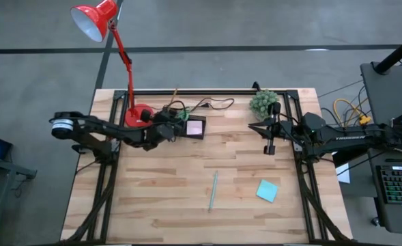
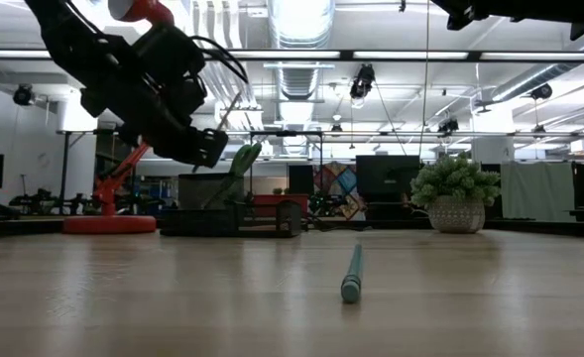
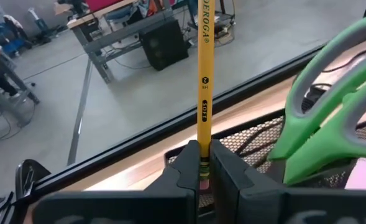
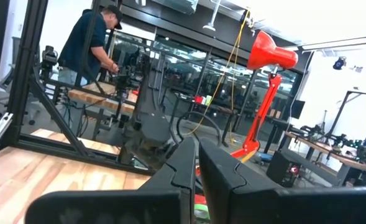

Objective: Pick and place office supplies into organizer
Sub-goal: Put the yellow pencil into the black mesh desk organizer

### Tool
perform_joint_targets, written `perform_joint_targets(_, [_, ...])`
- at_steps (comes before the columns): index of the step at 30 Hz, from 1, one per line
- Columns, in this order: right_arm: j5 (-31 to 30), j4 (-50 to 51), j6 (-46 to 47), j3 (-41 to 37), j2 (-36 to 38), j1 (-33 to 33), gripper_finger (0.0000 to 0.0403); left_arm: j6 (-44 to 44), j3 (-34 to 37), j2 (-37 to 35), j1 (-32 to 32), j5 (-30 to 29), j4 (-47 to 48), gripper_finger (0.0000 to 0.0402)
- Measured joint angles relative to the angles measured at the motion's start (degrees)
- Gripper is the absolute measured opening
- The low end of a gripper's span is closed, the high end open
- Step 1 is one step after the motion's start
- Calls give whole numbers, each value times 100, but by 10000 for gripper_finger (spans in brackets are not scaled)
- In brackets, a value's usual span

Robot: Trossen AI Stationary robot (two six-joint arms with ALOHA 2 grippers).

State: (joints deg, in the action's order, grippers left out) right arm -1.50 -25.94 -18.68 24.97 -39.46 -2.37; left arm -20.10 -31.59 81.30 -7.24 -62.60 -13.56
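Observation:
My left gripper (image 1: 174, 123) is over the near-left side of the black mesh organizer (image 1: 190, 128) and is shut on a yellow pencil (image 3: 205, 81). Green-handled scissors (image 3: 335, 109) stand in the organizer, handles up, and a pink sticky pad (image 1: 195, 127) lies in its low tray. A thin green pencil (image 1: 213, 190) and a teal sticky pad (image 1: 267, 190) lie flat on the table. My right gripper (image 1: 269, 145) is shut and empty at the table's right, above the wood. My left gripper pinches the yellow pencil near its lower end (image 3: 204, 163) between its two fingers. The pencil rises from the fingertips (image 3: 186, 158), roughly across the fingers. In the low view it slants upward (image 2: 230, 109) above the organizer (image 2: 230, 216). Its gripped end is hidden between the fingers.
A red lamp's base (image 1: 138, 115) and a black cable (image 1: 211, 104) sit close behind and left of the organizer. A potted plant (image 1: 263, 102) stands at the far right. Open wood lies across the table's middle and near left.

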Motion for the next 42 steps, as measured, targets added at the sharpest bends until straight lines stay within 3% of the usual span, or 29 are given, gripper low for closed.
perform_joint_targets(11, [0,2,-83,0,0,0,13,867,-2,458,-116,101,-1122,1])
perform_joint_targets(32, [-1,24,-83,0,0,0,13,904,4,574,-156,279,-1128,2])
perform_joint_targets(42, [0,24,-97,0,0,0,13,1026,7,569,-156,367,-1126,61])
